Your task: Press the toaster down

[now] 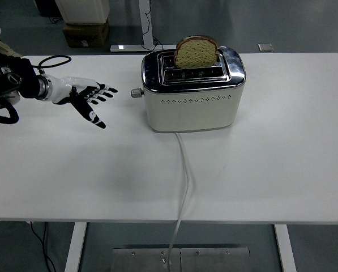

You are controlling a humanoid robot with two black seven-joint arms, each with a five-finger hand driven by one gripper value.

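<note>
A cream toaster (192,101) with a chrome top stands at the middle back of the white table (270,164). A slice of bread (196,52) sticks up out of its far slot. The lever knob (136,93) on its left end sits in the raised position. My left hand (88,100) is open with fingers spread, over the table to the left of the toaster, a clear gap from the knob. It holds nothing. The right arm is out of view.
The toaster's white cord (185,175) runs from its front toward the near table edge and hangs down. A cardboard box (85,32) and a table leg stand on the floor behind the table.
</note>
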